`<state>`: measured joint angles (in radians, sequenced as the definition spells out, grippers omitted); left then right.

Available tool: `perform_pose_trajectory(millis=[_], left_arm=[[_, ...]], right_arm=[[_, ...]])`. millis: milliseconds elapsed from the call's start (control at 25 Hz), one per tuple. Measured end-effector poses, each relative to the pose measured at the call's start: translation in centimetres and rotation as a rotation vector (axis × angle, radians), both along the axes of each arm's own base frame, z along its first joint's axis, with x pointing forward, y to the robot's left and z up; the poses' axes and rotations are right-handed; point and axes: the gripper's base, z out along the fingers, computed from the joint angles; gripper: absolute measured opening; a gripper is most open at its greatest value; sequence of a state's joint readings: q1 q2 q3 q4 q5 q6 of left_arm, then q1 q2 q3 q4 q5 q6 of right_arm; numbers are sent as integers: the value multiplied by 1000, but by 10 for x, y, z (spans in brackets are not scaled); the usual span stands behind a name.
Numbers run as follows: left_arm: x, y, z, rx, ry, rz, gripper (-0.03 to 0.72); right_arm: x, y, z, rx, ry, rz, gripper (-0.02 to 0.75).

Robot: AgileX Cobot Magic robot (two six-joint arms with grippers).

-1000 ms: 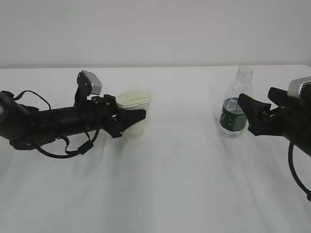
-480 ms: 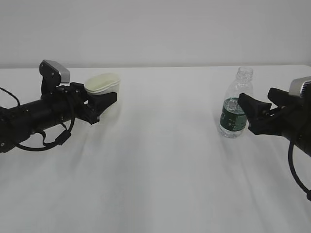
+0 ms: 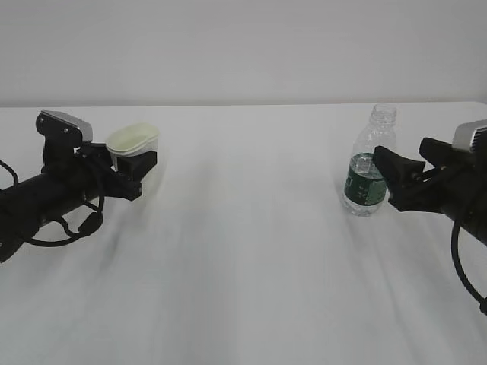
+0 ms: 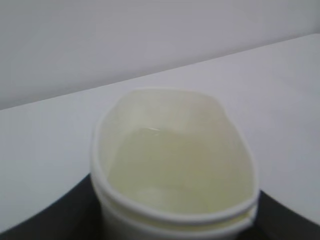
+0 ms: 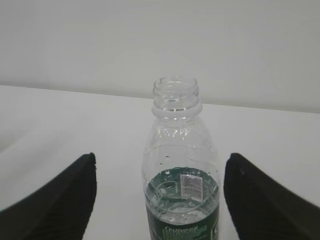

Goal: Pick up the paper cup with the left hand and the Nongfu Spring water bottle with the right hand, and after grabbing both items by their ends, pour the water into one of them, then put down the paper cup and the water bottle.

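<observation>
My left gripper point(image 3: 141, 162) is shut on the paper cup point(image 3: 131, 139) at the far left of the white table point(image 3: 251, 251). The cup's rim is squeezed into an oval. In the left wrist view the cup point(image 4: 175, 165) fills the frame, with a dark finger point(image 4: 45, 227) on each side; a pale film shows inside it. The Nongfu Spring water bottle point(image 3: 367, 171) stands upright and capless at the right, its water point(image 5: 182, 200) reaching the top of the green label. My right gripper point(image 3: 385, 179) is open, a finger on either side of the bottle point(image 5: 182, 165) without touching it.
A plain pale wall point(image 3: 243, 46) rises behind the table's far edge. White tabletop spreads between the cup and the bottle and toward the front edge.
My left arm has carried the squeezed cup leftward, away from the bottle. The right arm and the bottle have not moved.
</observation>
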<state>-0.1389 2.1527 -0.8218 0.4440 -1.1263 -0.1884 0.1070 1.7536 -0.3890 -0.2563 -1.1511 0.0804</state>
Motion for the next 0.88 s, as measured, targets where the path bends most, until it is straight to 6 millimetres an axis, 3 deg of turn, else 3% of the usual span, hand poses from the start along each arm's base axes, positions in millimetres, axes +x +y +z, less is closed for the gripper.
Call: perform_pose_trajectory(millis=[880], left_arm=[[16,3,-9,13,-26,79,411]], right_arm=[[0,0,0,4,1,-1,594]])
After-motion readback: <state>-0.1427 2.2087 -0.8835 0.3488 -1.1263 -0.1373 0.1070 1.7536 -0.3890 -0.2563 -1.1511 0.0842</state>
